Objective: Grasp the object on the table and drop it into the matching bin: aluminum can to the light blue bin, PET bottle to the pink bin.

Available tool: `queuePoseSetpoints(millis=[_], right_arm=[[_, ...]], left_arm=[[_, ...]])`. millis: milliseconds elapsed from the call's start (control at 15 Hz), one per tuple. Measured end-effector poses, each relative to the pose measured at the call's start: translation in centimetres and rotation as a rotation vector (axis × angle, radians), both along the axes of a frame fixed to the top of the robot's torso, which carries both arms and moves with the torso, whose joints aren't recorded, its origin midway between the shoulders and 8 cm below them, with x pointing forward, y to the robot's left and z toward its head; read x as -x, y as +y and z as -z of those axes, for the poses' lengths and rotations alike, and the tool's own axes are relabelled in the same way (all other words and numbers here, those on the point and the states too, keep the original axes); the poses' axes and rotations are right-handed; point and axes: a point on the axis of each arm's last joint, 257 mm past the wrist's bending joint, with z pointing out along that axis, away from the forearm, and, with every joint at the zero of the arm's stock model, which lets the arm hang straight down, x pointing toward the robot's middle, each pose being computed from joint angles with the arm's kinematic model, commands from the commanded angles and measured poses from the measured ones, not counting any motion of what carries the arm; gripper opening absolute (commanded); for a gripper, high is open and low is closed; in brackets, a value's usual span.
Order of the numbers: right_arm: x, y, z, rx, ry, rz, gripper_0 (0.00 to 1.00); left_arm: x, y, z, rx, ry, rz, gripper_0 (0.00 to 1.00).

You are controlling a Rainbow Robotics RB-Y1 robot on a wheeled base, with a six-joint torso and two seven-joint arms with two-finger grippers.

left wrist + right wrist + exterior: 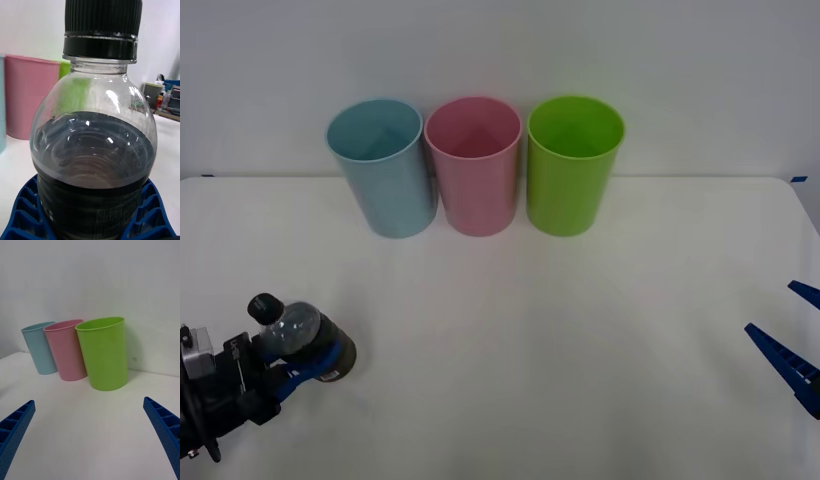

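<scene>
The PET bottle (298,337) is small and clear, with a black cap and a dark label band. It is at the near left of the table (540,340). My left gripper (308,362) is shut on its lower body, and the cap points up. In the left wrist view the bottle (93,142) sits between the blue fingers (22,213). The light blue bin (380,165) and the pink bin (474,165) stand side by side at the back. My right gripper (770,308) (89,401) waits open at the table's right edge with nothing in it, facing the bins.
A bright green bin (573,163) stands right of the pink one, touching it; the right wrist view shows it (104,352) nearest. A white wall rises behind the bins. The wide white tabletop lies between the bottle and the bins.
</scene>
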Motion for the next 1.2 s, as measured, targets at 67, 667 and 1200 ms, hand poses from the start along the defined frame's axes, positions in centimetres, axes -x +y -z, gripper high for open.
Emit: queuePoseSetpoints(millis=[67,667,1200], right_arm=[[0.0,0.0,0.0,0.000,0.000,0.000,1.00],[0.0,0.0,0.0,0.000,0.000,0.000,1.00],[0.0,0.0,0.0,0.000,0.000,0.000,1.00]], left_arm=[[-0.2,0.4,-1.0,0.016,0.002,-0.006,0.00],[-4.4,-3.6,-13.3,0.174,-0.029,-0.053,0.00],[-8.0,-8.7,-22.3,0.256,-0.089,-0.205,0.00]])
